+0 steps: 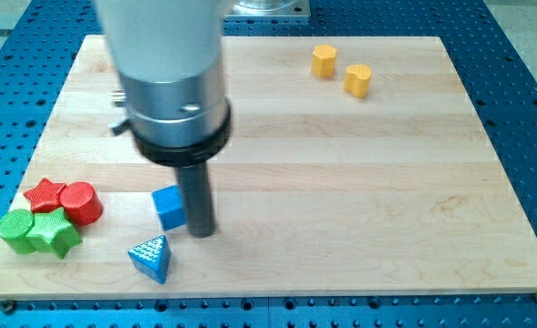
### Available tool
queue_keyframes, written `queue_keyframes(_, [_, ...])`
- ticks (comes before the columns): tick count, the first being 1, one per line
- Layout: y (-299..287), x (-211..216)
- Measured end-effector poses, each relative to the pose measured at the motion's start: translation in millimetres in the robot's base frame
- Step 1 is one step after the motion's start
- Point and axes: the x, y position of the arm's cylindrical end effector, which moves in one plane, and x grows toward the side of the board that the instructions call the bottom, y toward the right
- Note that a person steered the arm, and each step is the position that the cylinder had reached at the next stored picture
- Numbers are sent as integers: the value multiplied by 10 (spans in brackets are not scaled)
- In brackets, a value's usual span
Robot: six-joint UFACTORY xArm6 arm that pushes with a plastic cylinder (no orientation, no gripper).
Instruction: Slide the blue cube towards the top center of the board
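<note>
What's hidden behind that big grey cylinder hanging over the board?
The grey cylinder covers part of the wooden board at the view's upper left; whatever lies there cannot be seen. Below it, my tip sits just right of the blue cube.

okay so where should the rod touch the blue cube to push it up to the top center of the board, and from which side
No gripping here, only pushing. Contact the blue cube on its face toward the view's bottom, slightly left of its middle, since the top centre lies up and to the right. My tip now sits at the cube's right side, apparently touching, so it likely must circle below first, keeping clear of the blue triangular block.
</note>
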Motion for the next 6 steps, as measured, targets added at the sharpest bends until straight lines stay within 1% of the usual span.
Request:
queue_keyframes(1, [-129,139])
queue_keyframes(2, [-152,-717])
queue_keyframes(3, [-54,-519])
queue_keyframes(4, [-474,-163])
queue_keyframes(5, [-438,-805])
queue_keyframes(6, [-289,-946])
